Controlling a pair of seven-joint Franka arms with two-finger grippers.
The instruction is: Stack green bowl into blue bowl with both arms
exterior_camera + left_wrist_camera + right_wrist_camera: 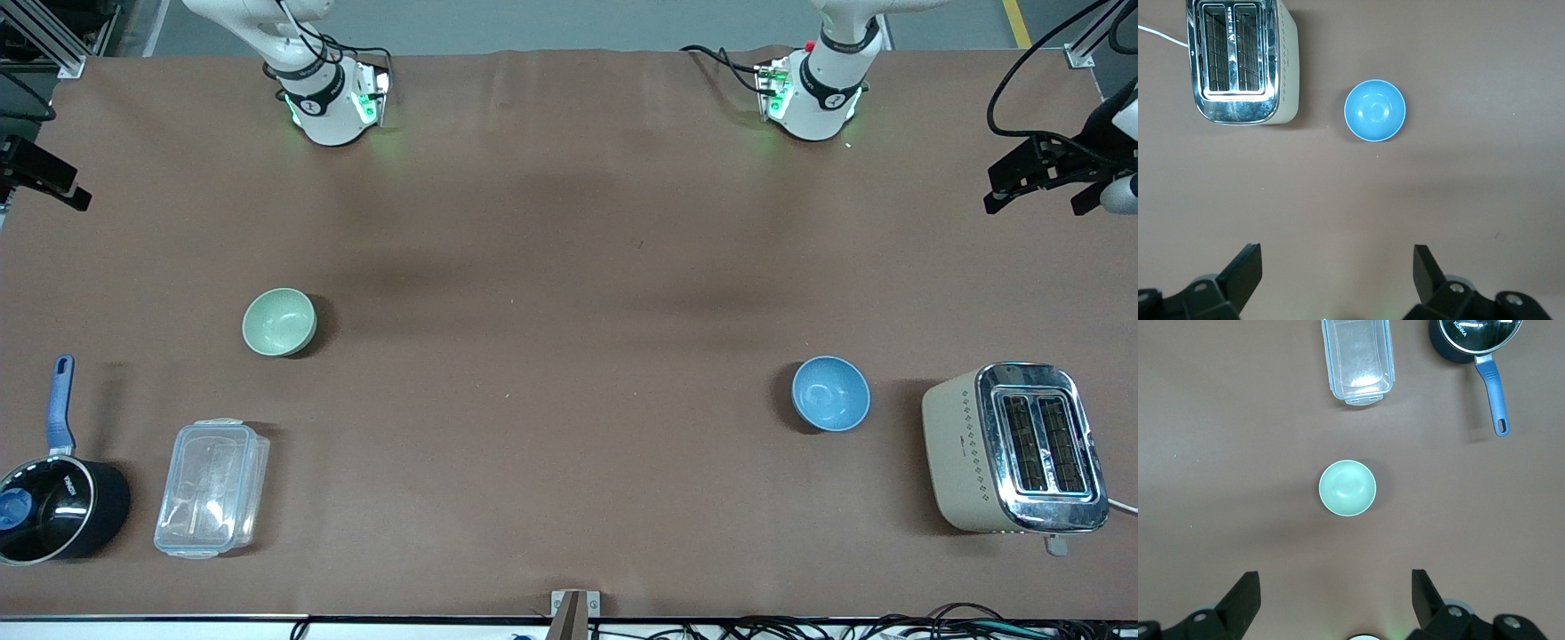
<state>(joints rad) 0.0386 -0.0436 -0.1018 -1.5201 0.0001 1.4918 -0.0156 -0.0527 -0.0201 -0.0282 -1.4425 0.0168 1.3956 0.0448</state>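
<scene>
The pale mint-green bowl [279, 322] stands upright on the brown table toward the right arm's end; it also shows in the right wrist view [1347, 488]. The sky-blue bowl [830, 393] stands upright toward the left arm's end, beside the toaster; it also shows in the left wrist view [1375, 111]. The two bowls are far apart and both are empty. My left gripper [1337, 261] is open and empty, high over bare table short of the blue bowl. My right gripper [1335, 583] is open and empty, high over bare table short of the green bowl. Both grippers show in the front view.
A cream and chrome toaster [1013, 447] stands beside the blue bowl at the left arm's end. A clear lidded plastic box [212, 487] and a black saucepan with a blue handle [55, 498] lie nearer the front camera than the green bowl. Both arm bases [329, 102] stand at the table's back edge.
</scene>
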